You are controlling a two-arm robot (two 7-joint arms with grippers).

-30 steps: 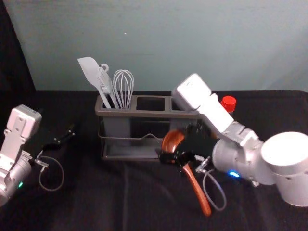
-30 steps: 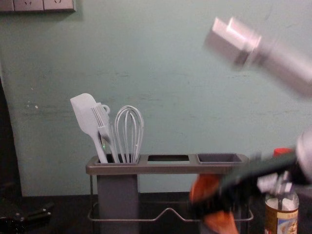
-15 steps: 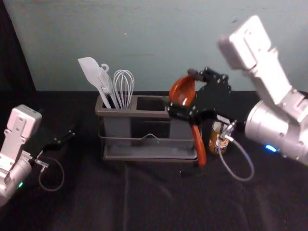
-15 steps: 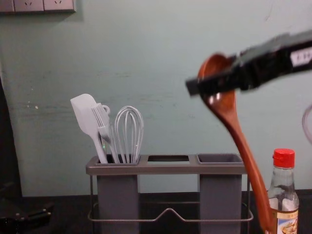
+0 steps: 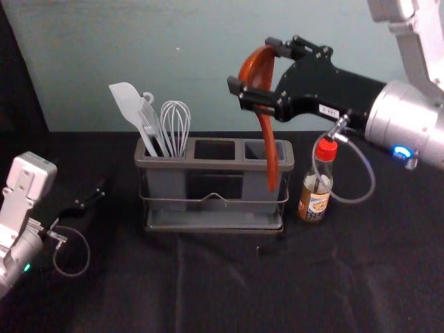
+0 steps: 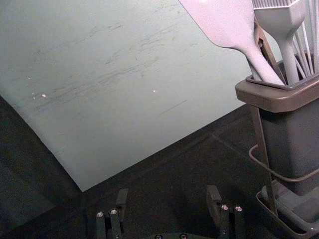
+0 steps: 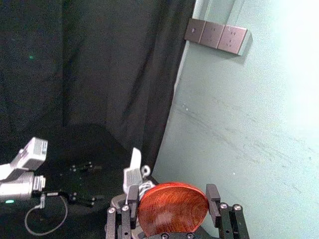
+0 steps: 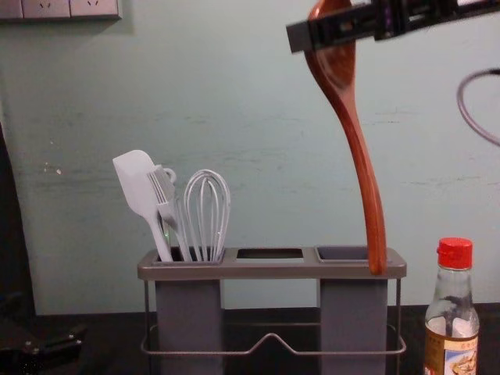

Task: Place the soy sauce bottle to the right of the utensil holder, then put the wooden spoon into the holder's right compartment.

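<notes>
My right gripper (image 5: 254,64) is shut on the bowl of the wooden spoon (image 5: 270,149), whose handle hangs down in front of the holder's right compartment (image 5: 254,149) in the head view. The chest view has the handle tip overlapping the front rim of the utensil holder (image 8: 266,270). In the right wrist view the spoon bowl (image 7: 172,209) is between the fingers of my right gripper (image 7: 173,191). The soy sauce bottle (image 5: 316,191) stands upright to the holder's right. My left gripper (image 5: 91,200) stays low at the left; in the left wrist view the left gripper (image 6: 168,193) is open.
A white spatula (image 8: 141,187), a brush (image 8: 166,199) and a whisk (image 8: 207,207) stand in the holder's left compartment. Behind the black-covered table (image 5: 208,284) rises a pale green wall (image 5: 208,62).
My right gripper has lifted the spoon from in front of the holder to above its right side, and the handle now hangs closer to vertical. The left arm has stayed put.
</notes>
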